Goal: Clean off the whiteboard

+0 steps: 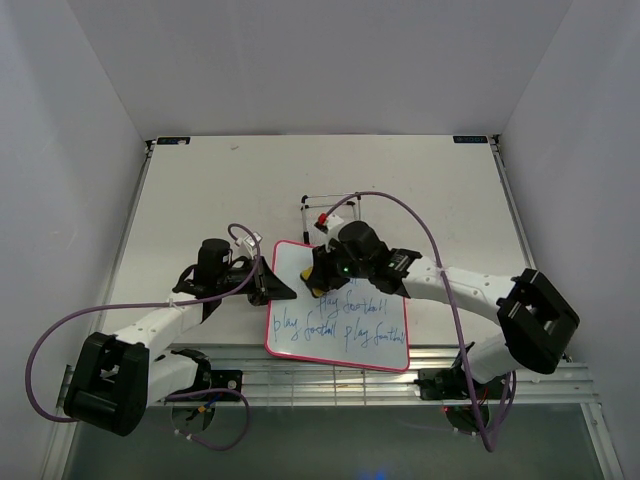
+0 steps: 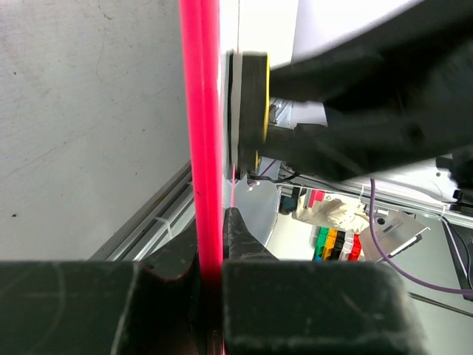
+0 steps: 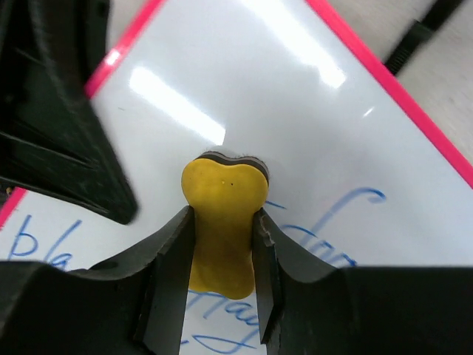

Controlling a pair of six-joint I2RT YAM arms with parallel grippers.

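Now — left end effector (image 2: 213,248) clamps whiteboard (image 1: 338,338) | right end effector (image 3: 222,248) pinches eraser (image 3: 222,194) (yellow)

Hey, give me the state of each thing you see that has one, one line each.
whiteboard: left edge clamped, far part blank, blue writing on the near part.
eraser: gripped, pressed against the board.
left hand: shut on the whiteboard's pink frame.
right hand: shut on the eraser.
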